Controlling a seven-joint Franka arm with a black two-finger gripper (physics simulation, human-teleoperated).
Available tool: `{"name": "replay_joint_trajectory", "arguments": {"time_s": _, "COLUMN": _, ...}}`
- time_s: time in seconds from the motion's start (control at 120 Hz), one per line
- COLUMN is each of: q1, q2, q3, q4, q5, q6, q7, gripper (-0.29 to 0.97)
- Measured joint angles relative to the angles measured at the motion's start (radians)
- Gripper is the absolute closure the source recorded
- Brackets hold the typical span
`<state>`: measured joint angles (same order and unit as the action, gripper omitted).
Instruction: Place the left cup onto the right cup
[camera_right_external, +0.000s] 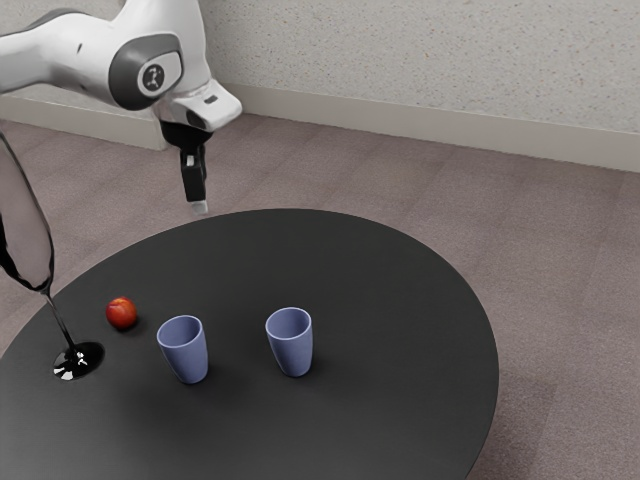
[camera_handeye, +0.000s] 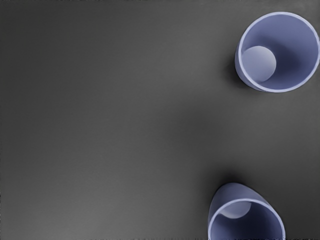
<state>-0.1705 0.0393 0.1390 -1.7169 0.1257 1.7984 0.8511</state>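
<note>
Gripper (camera_right_external: 201, 207) upper left, well above table (camera_right_external: 400, 290); open or closed, cannot tell. Left cup (camera_right_external: 183, 348) lower centre-left: likely light, rigid, slick; pinch 1 rim wall.

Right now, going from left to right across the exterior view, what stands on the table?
wine glass → red apple → blue cup nearer the apple → second blue cup

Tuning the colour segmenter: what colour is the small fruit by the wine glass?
Red. The fruit shows best in the exterior view.
</note>
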Motion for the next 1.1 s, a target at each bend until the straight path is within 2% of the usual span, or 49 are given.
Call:
{"name": "replay_joint_trajectory", "arguments": {"time_s": 0.092, "q1": -0.002, "q2": -0.005, "q3": 0.001, "q4": -0.024, "q5": -0.011, "q6": -0.003, "q7": 0.006, "gripper": 0.00}}
{"name": "replay_joint_trajectory", "arguments": {"time_s": 0.192, "q1": 0.019, "q2": -0.006, "q3": 0.005, "q4": -0.137, "q5": -0.041, "q6": 0.036, "q7": 0.013, "gripper": 0.00}}
{"name": "replay_joint_trajectory", "arguments": {"time_s": 0.3, "q1": 0.076, "q2": -0.003, "q3": 0.007, "q4": -0.237, "q5": -0.054, "q6": 0.098, "q7": 0.020, "gripper": 0.00}}
{"name": "replay_joint_trajectory", "arguments": {"time_s": 0.458, "q1": 0.166, "q2": 0.043, "q3": 0.008, "q4": -0.304, "q5": -0.055, "q6": 0.168, "q7": 0.019, "gripper": 0.00}}
{"name": "replay_joint_trajectory", "arguments": {"time_s": 0.65, "q1": 0.107, "q2": 0.081, "q3": 0.005, "q4": -0.356, "q5": -0.014, "q6": 0.232, "q7": -0.003, "gripper": 0.00}}
{"name": "replay_joint_trajectory", "arguments": {"time_s": 0.858, "q1": 0.107, "q2": 0.138, "q3": 0.005, "q4": -0.359, "q5": 0.009, "q6": 0.271, "q7": -0.027, "gripper": 0.01}}
{"name": "replay_joint_trajectory", "arguments": {"time_s": 0.95, "q1": 0.105, "q2": 0.161, "q3": 0.002, "q4": -0.361, "q5": 0.011, "q6": 0.290, "q7": -0.037, "gripper": 0.11}}
{"name": "replay_joint_trajectory", "arguments": {"time_s": 1.1, "q1": 0.102, "q2": 0.168, "q3": 0.001, "q4": -0.395, "q5": 0.012, "q6": 0.346, "q7": -0.052, "gripper": 0.46}}
